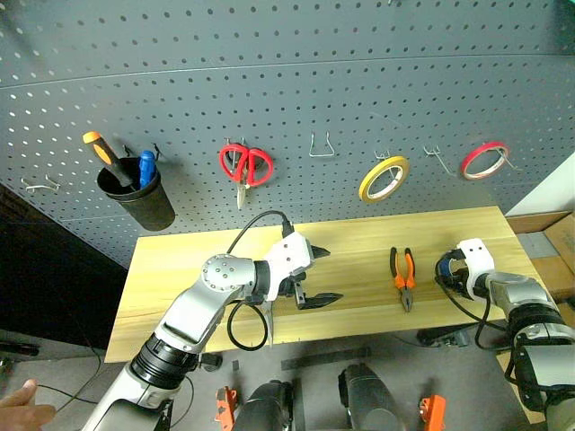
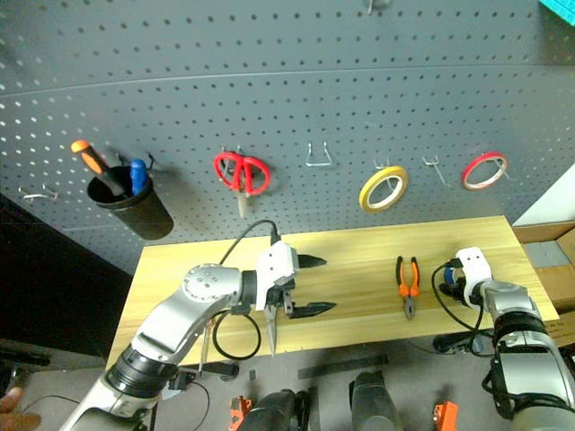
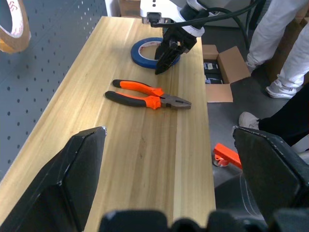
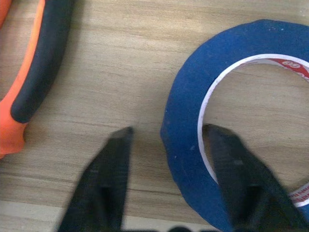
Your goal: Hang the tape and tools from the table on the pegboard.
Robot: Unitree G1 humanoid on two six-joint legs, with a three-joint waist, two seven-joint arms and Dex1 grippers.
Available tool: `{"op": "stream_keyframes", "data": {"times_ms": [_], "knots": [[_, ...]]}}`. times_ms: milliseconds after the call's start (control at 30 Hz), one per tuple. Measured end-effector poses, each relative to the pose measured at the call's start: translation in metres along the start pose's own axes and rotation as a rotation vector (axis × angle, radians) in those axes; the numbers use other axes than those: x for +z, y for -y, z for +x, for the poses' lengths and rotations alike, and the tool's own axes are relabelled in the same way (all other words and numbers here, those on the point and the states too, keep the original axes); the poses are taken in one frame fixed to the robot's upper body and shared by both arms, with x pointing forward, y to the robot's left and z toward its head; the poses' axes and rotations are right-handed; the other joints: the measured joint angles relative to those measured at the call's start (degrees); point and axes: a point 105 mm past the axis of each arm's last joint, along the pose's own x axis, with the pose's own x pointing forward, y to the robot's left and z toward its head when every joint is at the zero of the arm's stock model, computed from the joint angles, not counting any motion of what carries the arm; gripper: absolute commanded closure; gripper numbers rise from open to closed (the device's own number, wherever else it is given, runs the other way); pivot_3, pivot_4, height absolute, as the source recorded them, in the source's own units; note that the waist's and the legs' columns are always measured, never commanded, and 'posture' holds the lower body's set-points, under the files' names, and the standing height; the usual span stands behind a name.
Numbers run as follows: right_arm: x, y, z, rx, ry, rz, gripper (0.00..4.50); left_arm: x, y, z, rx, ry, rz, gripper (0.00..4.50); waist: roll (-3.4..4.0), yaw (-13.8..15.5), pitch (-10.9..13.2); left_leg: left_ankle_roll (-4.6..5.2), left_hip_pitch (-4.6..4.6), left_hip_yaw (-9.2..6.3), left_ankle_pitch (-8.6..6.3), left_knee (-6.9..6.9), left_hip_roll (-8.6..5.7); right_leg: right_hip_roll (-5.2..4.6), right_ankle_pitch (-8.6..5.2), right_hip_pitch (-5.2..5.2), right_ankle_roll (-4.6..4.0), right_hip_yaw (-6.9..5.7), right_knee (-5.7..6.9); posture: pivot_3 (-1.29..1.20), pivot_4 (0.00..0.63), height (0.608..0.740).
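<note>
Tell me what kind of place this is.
Most likely a workshop or tool bench. A dark grey pegboard with hooks holds red-handled scissors and rings of tape; a wooden table below carries pliers, and a black cup holds screwdrivers.

Workshop / tool-bench setup. Large dark grey pegboard [image 1: 269, 81] on the wall with metal hooks carrying red-handled scissors [image 1: 245, 167], a yellow tape ring [image 1: 384, 178] and a red tape ring [image 1: 484, 160], plus a black cup [image 1: 137, 197] holding an orange-handled screwdriver [image 1: 106, 156]. Light wood counter [image 1: 359, 238] below it with pliers [image 1: 403, 277] and blue tape [image 3: 145, 53] lying flat. Open cardboard box [image 3: 219, 72] on the grey floor beside the counter.
</note>
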Motion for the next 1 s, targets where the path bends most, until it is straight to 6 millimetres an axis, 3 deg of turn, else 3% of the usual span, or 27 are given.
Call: {"op": "stream_keyframes", "data": {"times_ms": [67,100,333,433,533,633,800,900,1000], "knots": [[0.0,0.0,0.0,0.001,-0.004,-0.007,4.02,0.0,0.0,0.0,-0.002,0.001,0.0,0.0,-0.04,0.0,0.0,-0.01,0.0,-0.01,0.0,0.0,0.01,0.0,0.0,0.0,0.0,-0.02,0.0,-0.25,0.243,0.74],[0.0,0.001,0.0,-0.005,0.001,-0.016,4.11,0.0,0.001,0.0,-0.005,0.002,-0.001,0.0,-0.04,0.0,0.0,-0.01,0.0,-0.01,0.0,0.0,0.01,0.0,0.0,0.0,0.0,-0.02,0.0,-0.25,0.241,0.74],[-0.003,0.008,-0.007,-0.108,0.059,-0.158,4.12,0.006,0.003,0.002,-0.025,0.03,-0.003,0.0,0.0,0.24,0.01,-0.02,-0.07,-0.02,0.0,0.01,0.01,0.0,0.01,-0.09,0.03,-0.06,0.01,-0.26,0.232,0.74],[-0.004,0.008,-0.036,-0.146,0.122,-0.234,4.12,0.015,0.005,0.001,-0.029,0.076,0.001,0.0,0.34,0.61,0.04,-0.04,-0.37,-0.04,-0.01,0.02,0.01,-0.01,0.02,-0.36,0.04,-0.08,0.02,-0.27,0.232,0.74],[0.018,0.006,-0.082,-0.232,0.245,-0.275,4.12,0.019,0.002,-0.003,0.0,0.098,0.004,0.0,0.49,0.39,-0.04,-0.05,-0.91,0.08,0.0,0.22,0.01,-0.02,0.02,-1.06,0.05,-0.02,0.44,-0.29,0.235,0.74],[0.035,-0.014,-0.12,-0.307,0.371,-0.291,4.12,0.026,0.0,-0.001,0.024,0.154,-0.019,0.0,0.36,0.09,0.02,-0.11,-0.91,0.13,-0.01,0.42,0.11,0.02,0.02,-1.12,0.05,-0.1,0.74,-0.31,0.243,0.74],[0.048,-0.078,-0.134,-0.247,0.541,-0.272,4.12,0.043,-0.011,-0.003,0.097,0.255,-0.028,0.0,0.28,0.0,0.1,-0.19,-0.81,0.35,-0.04,0.76,0.29,0.14,0.28,-1.1,0.01,-0.05,0.88,-0.33,0.244,0.74],[0.081,-0.098,-0.143,-0.23,0.695,-0.277,4.12,0.058,-0.022,-0.005,0.165,0.332,-0.039,0.0,0.11,-0.05,0.22,-0.17,-0.76,0.42,0.04,0.9,0.3,0.15,0.59,-1.05,0.11,-0.05,0.79,-0.32,0.238,0.74],[0.12,-0.102,-0.156,-0.237,0.859,-0.26,4.12,0.066,-0.025,-0.006,0.178,0.377,-0.065,0.0,0.05,-0.02,0.25,-0.23,-0.73,0.43,0.1,0.9,0.34,0.18,0.67,-1.06,0.09,-0.1,0.81,-0.31,0.231,0.74]]}}
